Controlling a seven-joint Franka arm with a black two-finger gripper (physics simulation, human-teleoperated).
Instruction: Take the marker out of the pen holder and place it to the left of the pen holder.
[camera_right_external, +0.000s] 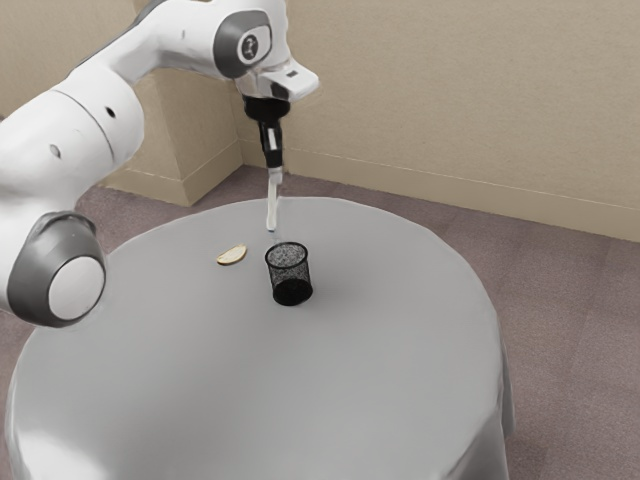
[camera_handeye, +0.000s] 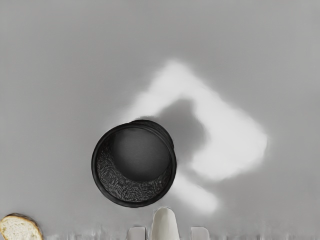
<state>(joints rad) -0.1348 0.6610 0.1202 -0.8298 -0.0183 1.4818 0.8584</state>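
Hanging nearly upright, a white marker (camera_right_external: 272, 204) is held between the fingers of the black gripper (camera_right_external: 275, 172), narrowed onto it. Its lower tip appears clear of the rim of the black mesh pen holder (camera_right_external: 288, 276), which stands upright beside and below it, toward the exterior view's right. A bread slice (camera_right_external: 232, 255) lies near the holder. Bare gray tablecloth (camera_right_external: 300, 380) surrounds both, its edges well apart from the holder, likely leaving room for a sideways move, then lowering.
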